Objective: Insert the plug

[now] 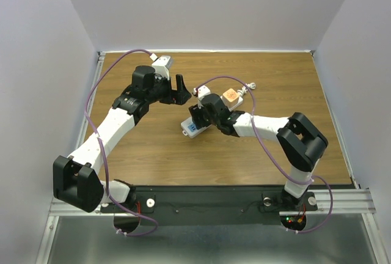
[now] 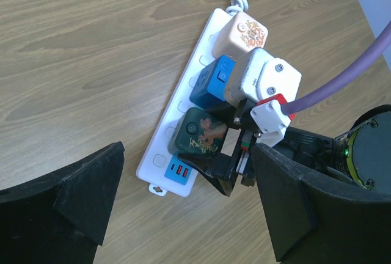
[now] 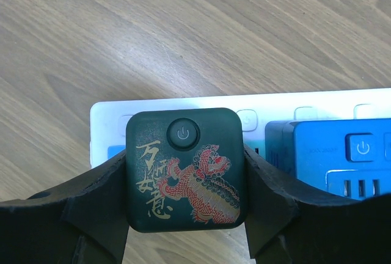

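Wooden table [image 1: 153, 154] (brown) bears white power strip [image 1: 190, 127].

Not much to read here tbh. The dark green plug [image 3: 186, 169] has a power symbol [image 3: 182, 133] on its round button. Below that on the left are gold brush-style Chinese characters [image 3: 151, 178], which I can't make out for sure. The blue plug [image 3: 330, 160] just right of it has a power icon [image 3: 363, 148] plus tiny print [image 3: 322, 151], unreadable.

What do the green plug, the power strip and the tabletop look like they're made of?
Green plug: probably hard plastic, matte dark face with printed gold script and a red dragon.
Power strip: white moulded plastic, smooth with a slight sheen.
Table: smooth surface with brown wood grain; whether it is solid wood or laminate cannot be told.
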